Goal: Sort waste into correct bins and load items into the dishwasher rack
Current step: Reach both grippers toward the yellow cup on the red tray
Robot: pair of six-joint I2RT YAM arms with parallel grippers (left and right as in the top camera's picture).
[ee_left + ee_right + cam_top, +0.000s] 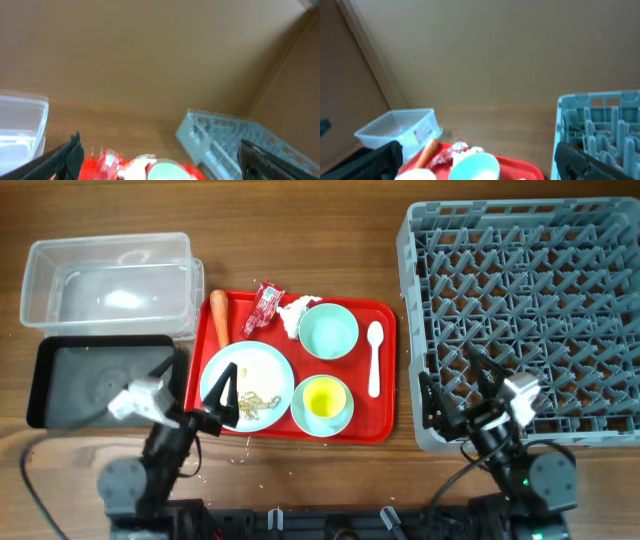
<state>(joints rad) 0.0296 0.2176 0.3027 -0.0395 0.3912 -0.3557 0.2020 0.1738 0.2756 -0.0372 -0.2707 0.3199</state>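
Left gripper [198, 382] and right gripper [458, 385] hang near, fingers apart, empty. Sorting looks unstarted; next, the left likely pinches the small orange carrot [219, 320].

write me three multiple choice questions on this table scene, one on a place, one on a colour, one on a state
1. Where does the carrot lie?
A. in the clear tub
B. on the red tray
C. in the rack

2. What colour is the cup?
A. blue
B. white
C. yellow

3. How is the left claw?
A. open
B. shut on the spoon
C. shut on the carrot

Answers:
1. B, it lies along the tray's left edge, beside the plate.
2. C, the overhead view shows it bright yellow.
3. A, its fingers stand wide apart with nothing gripped between them.
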